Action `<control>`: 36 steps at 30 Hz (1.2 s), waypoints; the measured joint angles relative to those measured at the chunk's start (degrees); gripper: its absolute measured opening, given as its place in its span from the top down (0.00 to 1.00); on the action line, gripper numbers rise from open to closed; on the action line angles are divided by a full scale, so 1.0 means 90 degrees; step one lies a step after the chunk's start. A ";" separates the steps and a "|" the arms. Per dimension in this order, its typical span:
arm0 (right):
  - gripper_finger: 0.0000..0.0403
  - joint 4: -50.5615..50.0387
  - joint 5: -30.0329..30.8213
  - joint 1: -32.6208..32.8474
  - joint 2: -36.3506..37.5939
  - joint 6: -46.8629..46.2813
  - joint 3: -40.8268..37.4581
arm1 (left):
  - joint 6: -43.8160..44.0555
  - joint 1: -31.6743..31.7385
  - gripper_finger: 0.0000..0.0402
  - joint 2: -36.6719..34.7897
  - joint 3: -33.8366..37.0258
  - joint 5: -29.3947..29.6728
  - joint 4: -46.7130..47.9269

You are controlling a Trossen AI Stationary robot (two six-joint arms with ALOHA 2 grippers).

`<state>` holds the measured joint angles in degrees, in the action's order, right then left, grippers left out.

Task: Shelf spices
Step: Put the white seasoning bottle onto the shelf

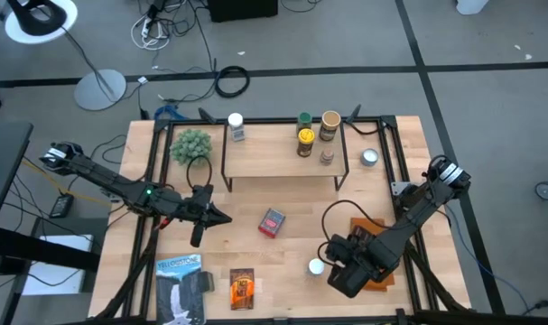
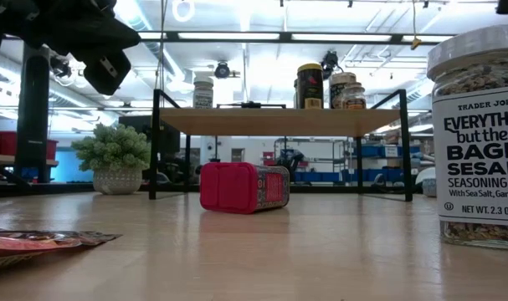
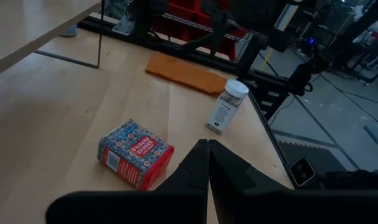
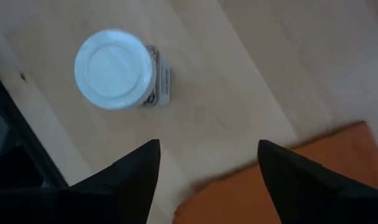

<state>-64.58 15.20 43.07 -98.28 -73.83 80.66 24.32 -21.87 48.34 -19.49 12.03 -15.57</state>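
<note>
Spices are split right now: 5 jars already sit on the shelf (image 1: 283, 158), 1 white-lidded at its 10 o'clock corner and 4 bunched at 1 o'clock, while the rest are on the bench (image 1: 400, 144). The white-lid jar (image 4: 117, 70) stands near the front, the red box (image 1: 272, 222) lies on its side mid-bench, and the dark box (image 1: 242, 287) lies at 6 o'clock. Right tool (image 4: 207, 165) looks like the one working; it hangs over the bench with its fingers spread apart, the jar off toward 9 o'clock of it in the high view, not yet between the fingers. Part of it is over the orange cloth (image 4: 288, 180). My take: shift it toward the jar until the lid is centred in the gap, then drop low enough to grip the glass body under the lid, since pinching the lid edge alone could tip it. Come straight down so a finger doesn't knock it over. Left tool (image 3: 207, 163) has its fingers pressed together and empty, hovering at about 9 o'clock of the red box, so it seems to be waiting. Free room on the shelf is the middle stretch, I'd aim there.
</note>
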 joint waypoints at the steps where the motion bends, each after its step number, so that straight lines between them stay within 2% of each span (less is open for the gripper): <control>1: 0.34 0.0000 0.0094 0.0000 0.0000 0.0023 0.0000 | -0.0002 0.0000 0.96 0.0000 0.0000 -0.0002 0.0000; 5: 0.39 0.0000 0.0187 -0.0055 0.0000 0.0127 -0.0067 | -0.0001 0.0001 0.96 0.0000 0.0000 -0.0003 0.0010; 9: 0.49 -0.0004 0.0172 -0.0172 0.0000 -0.0008 -0.0315 | -0.0002 0.0000 0.96 0.0000 0.0000 -0.0005 0.0000; 13: 0.63 0.0189 -0.0010 -0.0228 0.0000 -0.0064 -0.0579 | -0.0002 0.0002 0.96 0.0000 0.0000 -0.0005 0.0000; 22: 0.97 0.1466 0.0095 -0.0291 -0.0002 0.0208 -0.0876 | -0.0002 0.0000 0.96 0.0000 0.0000 -0.0007 0.0009; 27: 0.97 0.1711 -0.0044 -0.0289 -0.0002 0.0206 -0.0884 | 0.0000 0.0000 0.96 0.0000 0.0000 -0.0007 0.0002; 32: 0.99 0.2061 -0.0761 -0.0311 -0.0002 0.0015 -0.0884 | -0.0002 0.0000 0.96 0.0000 0.0000 -0.0007 0.0000; 36: 0.99 0.2518 -0.0834 -0.0299 -0.0002 0.0024 -0.0884 | -0.0002 0.0000 0.96 0.0000 0.0000 -0.0007 -0.0076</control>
<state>-41.91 7.70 40.38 -98.30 -73.61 72.71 24.29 -21.87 48.34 -19.49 11.97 -16.25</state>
